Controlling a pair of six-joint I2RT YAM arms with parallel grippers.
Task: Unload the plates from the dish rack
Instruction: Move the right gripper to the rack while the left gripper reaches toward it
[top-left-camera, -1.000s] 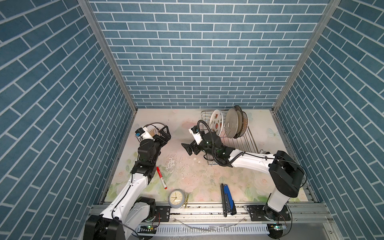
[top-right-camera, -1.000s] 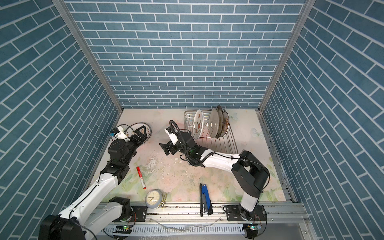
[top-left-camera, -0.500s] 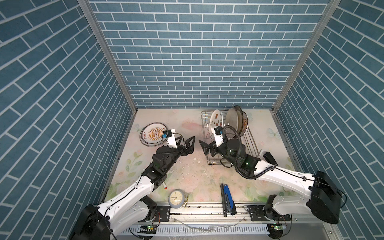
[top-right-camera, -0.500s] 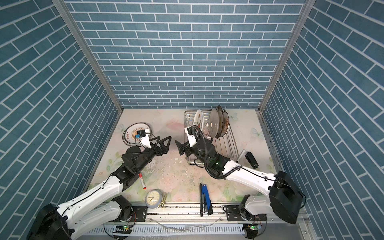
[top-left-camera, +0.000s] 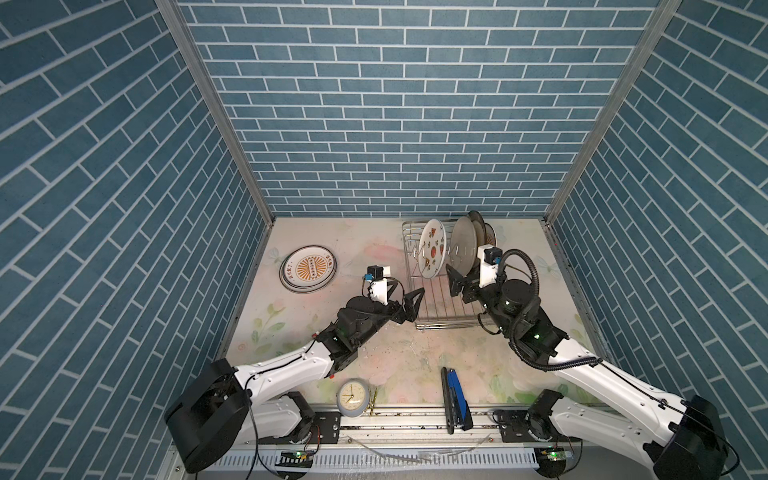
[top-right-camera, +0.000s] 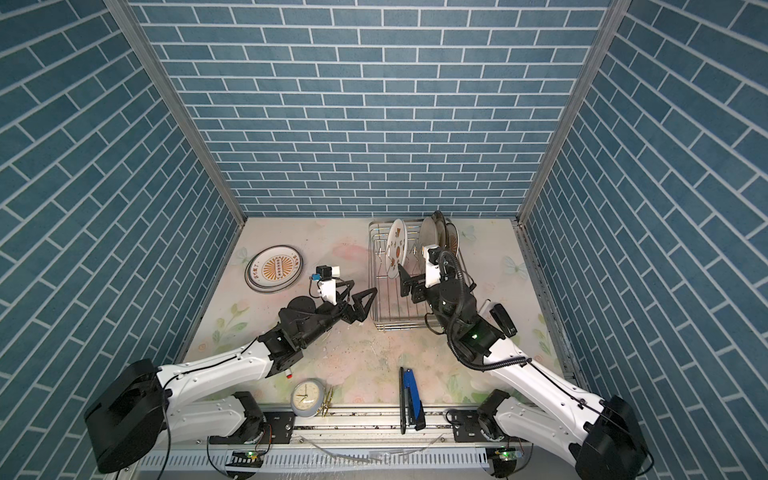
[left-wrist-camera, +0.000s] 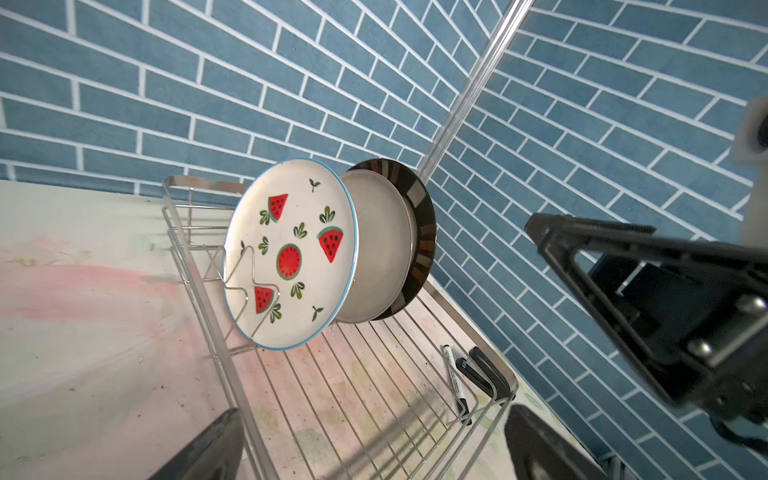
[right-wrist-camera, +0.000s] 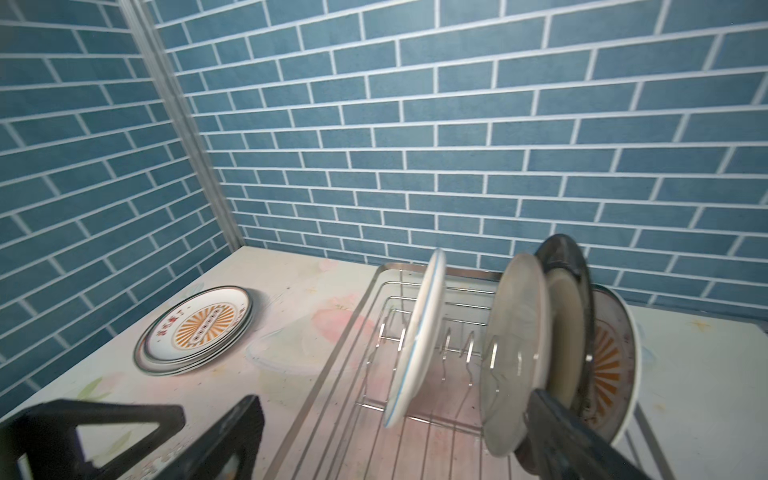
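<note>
- Over the near end of the dish rack (top-left-camera: 436, 307), the right pincer (top-left-camera: 460, 283) hovers with its jaws spread wide, pinching nothing. The left pincer (top-left-camera: 409, 298), equally spread and empty, sits just beside the rack's left side.
- Four plates stand on edge among the prongs (right-wrist-camera: 446, 338) at the far end. The watermelon plate (left-wrist-camera: 291, 253) is in front and on its own. Behind it, close together, are the grey plate (top-left-camera: 463, 245), the dark-rimmed plate (left-wrist-camera: 424, 216) and an orange-patterned plate (right-wrist-camera: 611, 353).
- Unloaded plates (top-left-camera: 308, 269) lie stacked flat on the tabletop (top-left-camera: 386, 357) to the left, well apart from the rack.
- Step in hand, as I judge it: reaching for the next plate. The watermelon plate looks easiest, with free room on both faces.
- To do it well: bring one jaw to each face at the upper rim and close firmly on that plate alone. Then lift straight up until it clears the prongs before swinging toward the stack.
- Risk: a sideways pull could catch a prong or knock the grey plate.
</note>
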